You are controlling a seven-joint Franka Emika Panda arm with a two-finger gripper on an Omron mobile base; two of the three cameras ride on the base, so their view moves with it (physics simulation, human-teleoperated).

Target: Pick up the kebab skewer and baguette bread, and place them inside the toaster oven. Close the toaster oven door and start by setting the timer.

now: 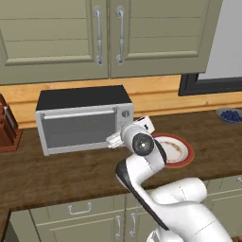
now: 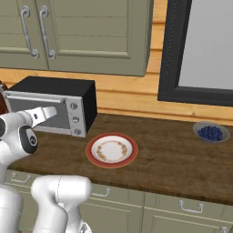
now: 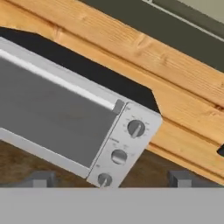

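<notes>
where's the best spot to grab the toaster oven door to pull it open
Probably the horizontal bar handle along the top edge of the toaster oven door. It stands proud of the glass and runs nearly the full width, so the open gripper could come straight in from the front, one of its fingers above the bar and one below, near its middle.

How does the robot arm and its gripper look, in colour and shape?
The arm is glossy white, built of rounded tubular links, with dark grey joints and a round dark cap with a shiny centre at one joint. The gripper has two small, dark grey, blocky finger tips. No cables are visible.
</notes>
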